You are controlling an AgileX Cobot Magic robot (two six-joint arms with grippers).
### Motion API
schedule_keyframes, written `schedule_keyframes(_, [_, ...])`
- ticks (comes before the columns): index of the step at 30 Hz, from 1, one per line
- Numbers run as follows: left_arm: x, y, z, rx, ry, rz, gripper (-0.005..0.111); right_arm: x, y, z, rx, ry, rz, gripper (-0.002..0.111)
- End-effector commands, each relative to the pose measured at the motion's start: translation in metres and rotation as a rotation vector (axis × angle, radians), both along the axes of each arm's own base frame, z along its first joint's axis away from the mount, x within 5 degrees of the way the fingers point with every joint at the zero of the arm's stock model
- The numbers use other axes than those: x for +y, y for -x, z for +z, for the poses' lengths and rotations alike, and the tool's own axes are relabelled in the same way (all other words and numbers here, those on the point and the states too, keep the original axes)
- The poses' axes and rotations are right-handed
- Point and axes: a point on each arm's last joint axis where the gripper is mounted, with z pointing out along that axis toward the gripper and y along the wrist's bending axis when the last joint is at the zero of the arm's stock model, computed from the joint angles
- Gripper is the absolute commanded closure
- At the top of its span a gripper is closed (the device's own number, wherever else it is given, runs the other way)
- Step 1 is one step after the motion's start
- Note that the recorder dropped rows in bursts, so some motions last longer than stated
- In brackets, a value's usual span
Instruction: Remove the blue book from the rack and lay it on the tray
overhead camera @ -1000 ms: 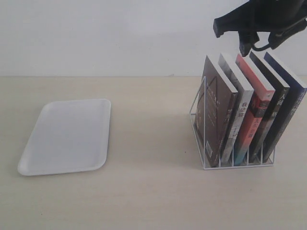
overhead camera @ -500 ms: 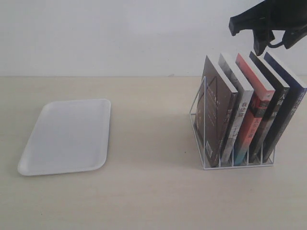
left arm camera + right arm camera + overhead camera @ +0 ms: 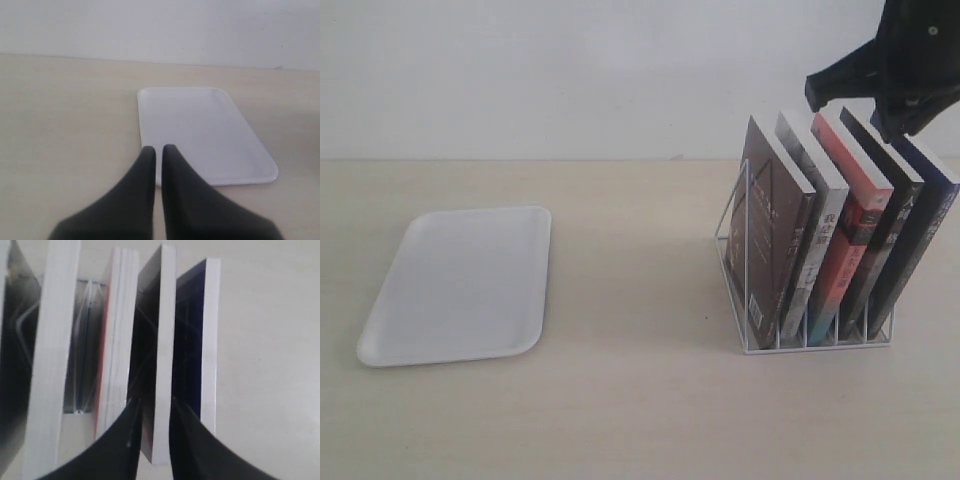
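Observation:
The blue book (image 3: 922, 240) stands in the rightmost slot of the white wire rack (image 3: 741, 262), next to the black-spined book (image 3: 883, 225). My right gripper (image 3: 893, 128) hangs at the top edges of these two books. In the right wrist view the right gripper (image 3: 155, 402) is open, its fingers on either side of the black-covered book (image 3: 151, 330), while the blue book (image 3: 192, 340) lies just outside one finger. The white tray (image 3: 460, 285) lies flat at the left. My left gripper (image 3: 158, 148) is shut on nothing, hovering near the tray (image 3: 200, 130).
Three more books fill the other slots: a brown one (image 3: 770, 230), a grey-white one (image 3: 817, 215) and a red-orange one (image 3: 847, 225). Bare table lies between tray and rack. A plain wall stands behind.
The right gripper has moved right and down, from above the red-orange book to the tops of the black and blue books. The books and tray have not moved.

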Motion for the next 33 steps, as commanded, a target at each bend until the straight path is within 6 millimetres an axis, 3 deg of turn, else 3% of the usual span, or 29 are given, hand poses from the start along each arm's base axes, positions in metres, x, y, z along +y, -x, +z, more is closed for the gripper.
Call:
schedule_keyframes(1, [0.0,0.0,0.0,-0.006,0.008,0.005,0.102,-0.006,-0.003,-0.01,-0.029,0.036,-0.041,0.089])
schedule_keyframes(33, [0.0,0.0,0.0,-0.006,0.008,0.005,0.102,-0.003,-0.016,-0.03,-0.063,0.06,-0.009,0.089])
